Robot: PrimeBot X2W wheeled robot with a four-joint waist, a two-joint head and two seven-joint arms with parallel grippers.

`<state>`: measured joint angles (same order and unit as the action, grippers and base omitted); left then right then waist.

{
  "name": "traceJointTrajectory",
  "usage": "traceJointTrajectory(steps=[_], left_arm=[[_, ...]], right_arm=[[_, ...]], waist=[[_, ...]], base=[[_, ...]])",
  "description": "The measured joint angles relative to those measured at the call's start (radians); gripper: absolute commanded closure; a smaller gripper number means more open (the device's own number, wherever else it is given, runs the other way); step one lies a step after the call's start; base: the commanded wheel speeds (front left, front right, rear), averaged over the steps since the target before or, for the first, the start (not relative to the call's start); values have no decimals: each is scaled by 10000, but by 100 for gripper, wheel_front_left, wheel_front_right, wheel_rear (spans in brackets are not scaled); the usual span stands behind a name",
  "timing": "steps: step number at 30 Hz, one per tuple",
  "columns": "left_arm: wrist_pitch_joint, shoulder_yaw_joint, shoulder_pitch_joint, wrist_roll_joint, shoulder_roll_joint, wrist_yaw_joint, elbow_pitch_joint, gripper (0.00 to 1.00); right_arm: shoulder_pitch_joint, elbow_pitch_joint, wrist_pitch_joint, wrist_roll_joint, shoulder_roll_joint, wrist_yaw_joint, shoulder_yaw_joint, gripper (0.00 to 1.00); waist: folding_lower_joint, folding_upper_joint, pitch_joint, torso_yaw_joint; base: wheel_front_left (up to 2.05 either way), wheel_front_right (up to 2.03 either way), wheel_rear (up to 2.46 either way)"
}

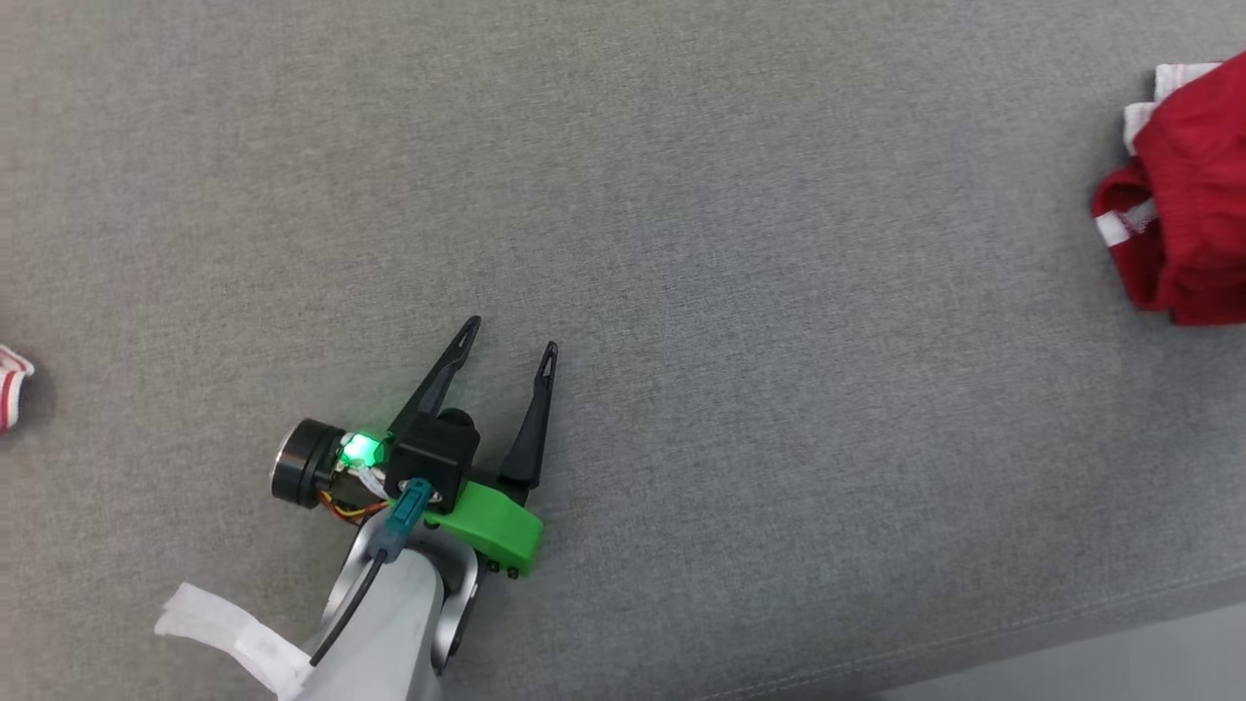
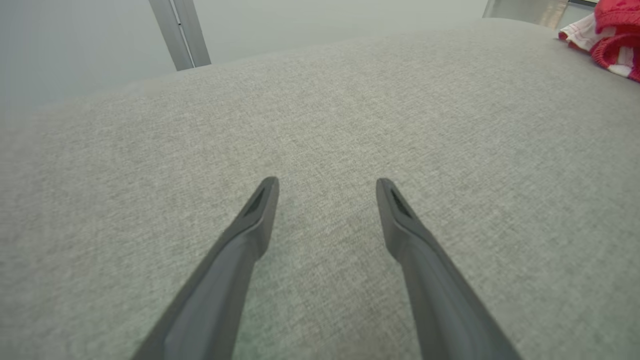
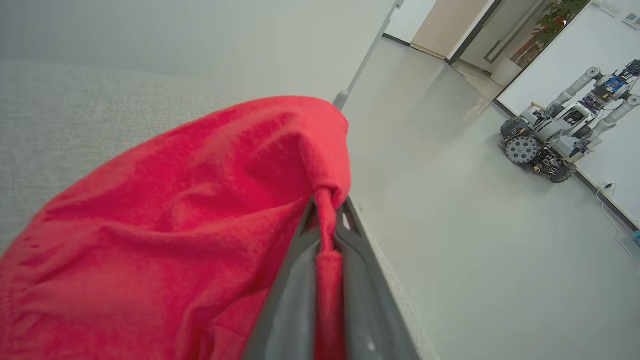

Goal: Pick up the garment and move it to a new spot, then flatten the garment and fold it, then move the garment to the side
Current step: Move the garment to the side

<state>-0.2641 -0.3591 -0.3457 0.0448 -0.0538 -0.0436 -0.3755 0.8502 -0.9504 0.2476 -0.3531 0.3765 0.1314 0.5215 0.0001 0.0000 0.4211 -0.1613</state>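
So the table (image 1: 740, 243) is covered in plain grey woven fabric with a seam near its edge, and past it there's a pale shiny floor (image 3: 450, 210), a white wall (image 3: 565, 55), a beige doorway (image 3: 442, 25), a potted plant (image 3: 552, 15) and another wheeled robot (image 3: 555, 135) parked by that wall.

Red garment (image 1: 1183, 195) well right of my left fingers (image 1: 443, 375), cropped by head view's right edge, extent unclear. Striped scrap (image 1: 10, 385) far left of them, mostly cropped, can't identify. Garment draped left of my right fingers (image 3: 292, 295) hides the grey surface (image 3: 75, 115) under it, runs off the bottom edge. Wheeled robot (image 3: 560, 135) far right of them: too small for detail
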Motion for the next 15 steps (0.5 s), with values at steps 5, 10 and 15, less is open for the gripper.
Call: traceJointTrajectory(steps=[5, 10, 15], left_arm=[[2, 48, -5, 0, 6, 6, 23, 0], [0, 75, -5, 42, 23, 46, -21, 0], [2, 134, 13, 132, 33, 102, -61, 0]], right_arm=[[98, 504, -73, -1501, 4, 0, 2224, 0], [512, 571, 94, -2334, -151, 0, 3327, 0], [940, 815, 138, -1996, -420, 0, 2606, 0]], waist=[[0, 0, 262, 505], [0, 0, 317, 746], [0, 0, 76, 743]], base=[[0, 0, 0], [0, 0, 0], [0, 0, 0]])
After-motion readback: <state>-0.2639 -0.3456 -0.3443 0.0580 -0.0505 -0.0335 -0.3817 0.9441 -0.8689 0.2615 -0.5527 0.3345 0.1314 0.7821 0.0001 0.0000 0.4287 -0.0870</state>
